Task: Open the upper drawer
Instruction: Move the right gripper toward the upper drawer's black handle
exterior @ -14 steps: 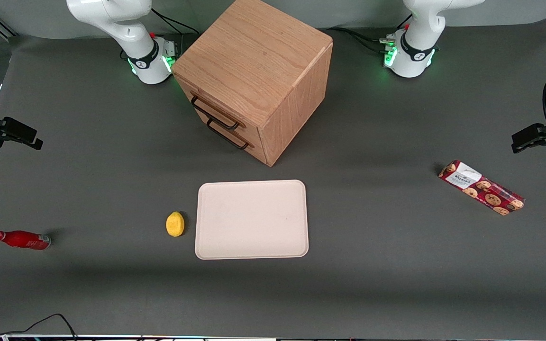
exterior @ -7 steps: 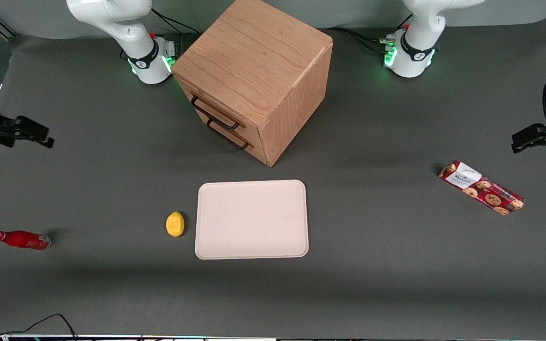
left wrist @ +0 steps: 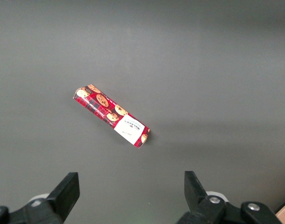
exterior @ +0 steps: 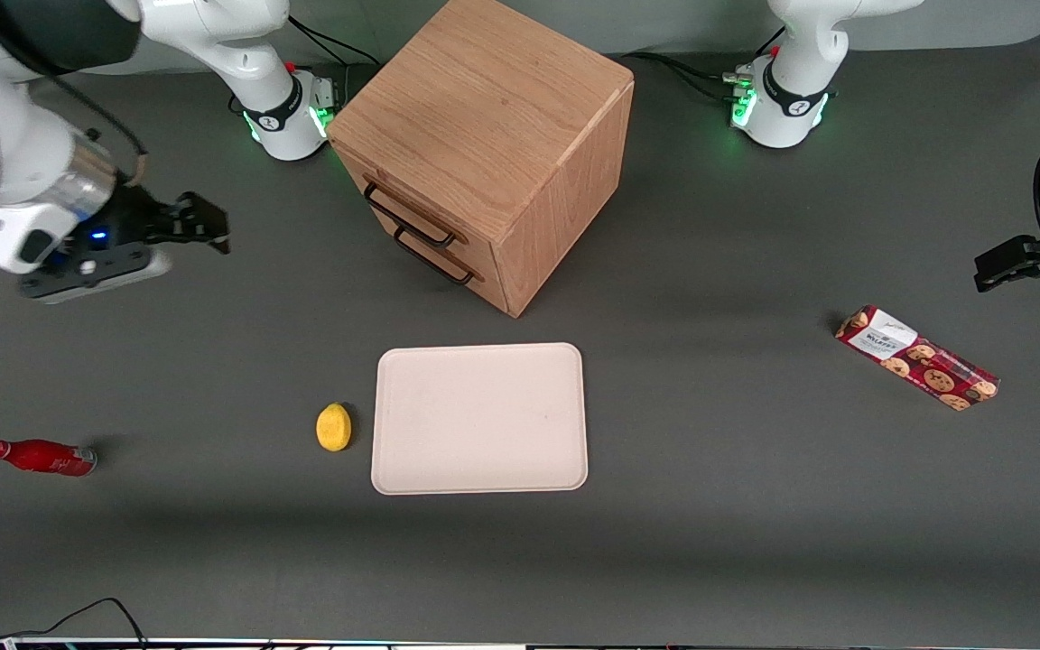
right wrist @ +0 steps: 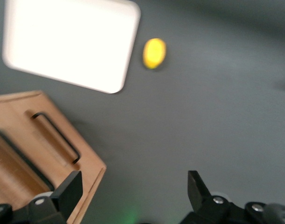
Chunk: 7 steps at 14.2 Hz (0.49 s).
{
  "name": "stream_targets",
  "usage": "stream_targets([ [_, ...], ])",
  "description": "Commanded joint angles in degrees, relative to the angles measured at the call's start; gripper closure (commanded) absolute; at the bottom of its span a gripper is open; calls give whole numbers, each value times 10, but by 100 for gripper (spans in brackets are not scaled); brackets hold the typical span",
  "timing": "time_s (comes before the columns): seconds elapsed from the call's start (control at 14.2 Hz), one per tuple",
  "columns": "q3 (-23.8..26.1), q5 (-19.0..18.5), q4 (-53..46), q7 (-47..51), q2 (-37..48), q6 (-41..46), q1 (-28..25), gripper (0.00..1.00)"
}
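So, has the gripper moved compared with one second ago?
Yes. The gripper, open and empty, has come in from the table's edge toward the cabinet, but it is not yet at the upper drawer.

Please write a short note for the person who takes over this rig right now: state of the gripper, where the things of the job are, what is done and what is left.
Gripper: open, empty, in the air toward the working arm's end of the table, level with the drawer fronts but well apart from them.
Upper drawer: shut, flush in the oak cabinet; its black bar handle is untouched. The lower drawer is shut too.
Done: nothing on the drawer itself yet.
Left: bring the gripper to the upper handle, close on it, pull the drawer out.
Nearby: lemon beside the tray, both nearer the front camera than the cabinet.
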<state>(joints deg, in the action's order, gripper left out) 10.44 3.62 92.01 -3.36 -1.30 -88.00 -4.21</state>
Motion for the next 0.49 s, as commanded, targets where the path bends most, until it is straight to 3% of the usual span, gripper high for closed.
stream_targets([
  [0.0, 27, 71, 29, -62, 15, -21, 17, 0],
  [0.14, 57, 98, 53, -61, 15, -48, 19, 0],
  [0.42, 116, 92, 103, -40, 16, -96, 19, 0],
])
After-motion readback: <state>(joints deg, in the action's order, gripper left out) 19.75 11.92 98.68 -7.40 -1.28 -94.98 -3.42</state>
